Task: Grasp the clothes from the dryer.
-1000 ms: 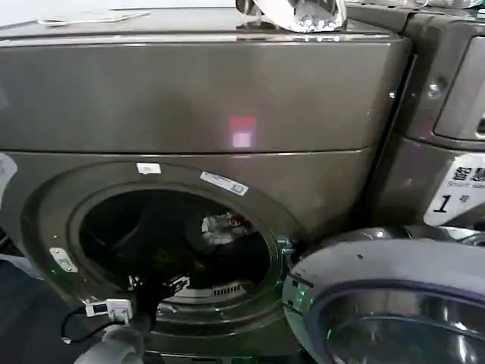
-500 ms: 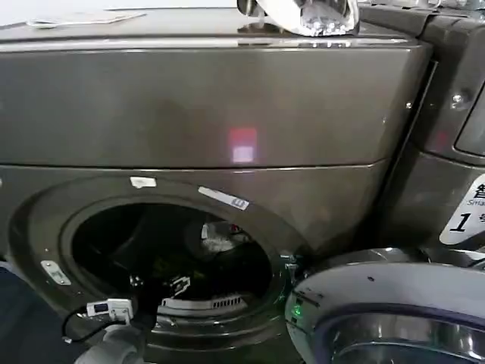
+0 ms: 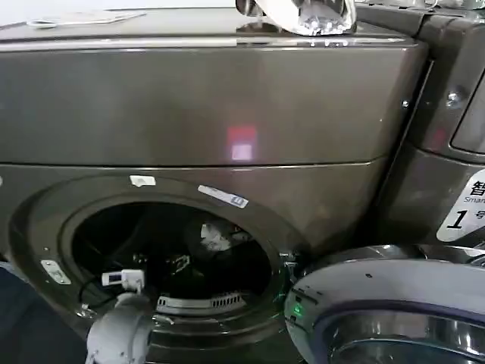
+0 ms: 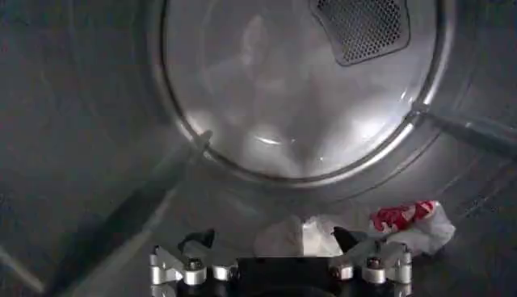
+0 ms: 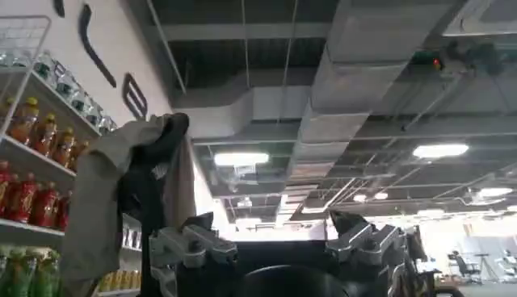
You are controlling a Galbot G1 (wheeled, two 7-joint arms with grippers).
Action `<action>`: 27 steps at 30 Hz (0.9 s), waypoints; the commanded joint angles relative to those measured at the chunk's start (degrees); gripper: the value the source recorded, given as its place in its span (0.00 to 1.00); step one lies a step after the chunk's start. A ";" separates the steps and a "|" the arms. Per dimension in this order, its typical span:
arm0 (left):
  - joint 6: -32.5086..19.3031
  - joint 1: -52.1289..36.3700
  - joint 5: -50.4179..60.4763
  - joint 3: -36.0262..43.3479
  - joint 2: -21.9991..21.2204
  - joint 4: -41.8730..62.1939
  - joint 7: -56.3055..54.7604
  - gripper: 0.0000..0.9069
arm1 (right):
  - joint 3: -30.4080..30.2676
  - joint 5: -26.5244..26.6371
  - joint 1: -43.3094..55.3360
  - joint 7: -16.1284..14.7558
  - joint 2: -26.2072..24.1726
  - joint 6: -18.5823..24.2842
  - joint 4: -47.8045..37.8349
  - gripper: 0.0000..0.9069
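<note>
The dryer [image 3: 227, 106] is the big bronze-grey machine in the head view, its round porthole [image 3: 170, 258] open. My left arm [image 3: 120, 330] reaches in through the porthole's lower left. Inside the drum, my left gripper [image 4: 273, 239] is open, low over the drum floor. The clothes [image 4: 315, 236] lie just beyond and between its fingertips: a pale crumpled piece and, to one side, a white piece with red marks [image 4: 408, 218]. From the head they show as a pale lump [image 3: 216, 236] in the dark drum. My right gripper [image 5: 275, 226] is open and empty, pointing at the ceiling.
The dryer's round door [image 3: 386, 311] hangs open at the lower right, close to the porthole. A second machine [image 3: 447, 98] stands to the right, by a white sticker with a "1" [image 3: 464, 203]. A clear plastic item [image 3: 303, 14] lies on the dryer's top.
My left arm has risen and pushed further into the porthole, its wrist now over the lower rim. The clothes have stayed where they were.
</note>
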 commanded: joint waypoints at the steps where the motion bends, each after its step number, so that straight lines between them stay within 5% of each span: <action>1: -26.95 -7.14 14.80 -0.15 -0.70 4.65 22.37 1.00 | 0.15 -0.03 -0.18 -0.06 0.05 0.06 -0.12 1.00; 6: -28.01 -9.82 15.46 -0.18 -0.90 6.46 32.64 1.00 | 0.38 0.01 -0.51 -0.19 0.10 0.26 -0.34 1.00; 12: -35.22 -13.80 17.34 -0.77 -1.43 12.98 32.77 1.00 | 0.27 0.02 -0.51 -0.24 0.40 0.32 -0.18 1.00; 27: -35.38 -15.96 17.62 4.15 0.27 19.27 32.65 1.00 | -0.19 -0.38 0.22 -0.55 0.52 0.34 -0.25 1.00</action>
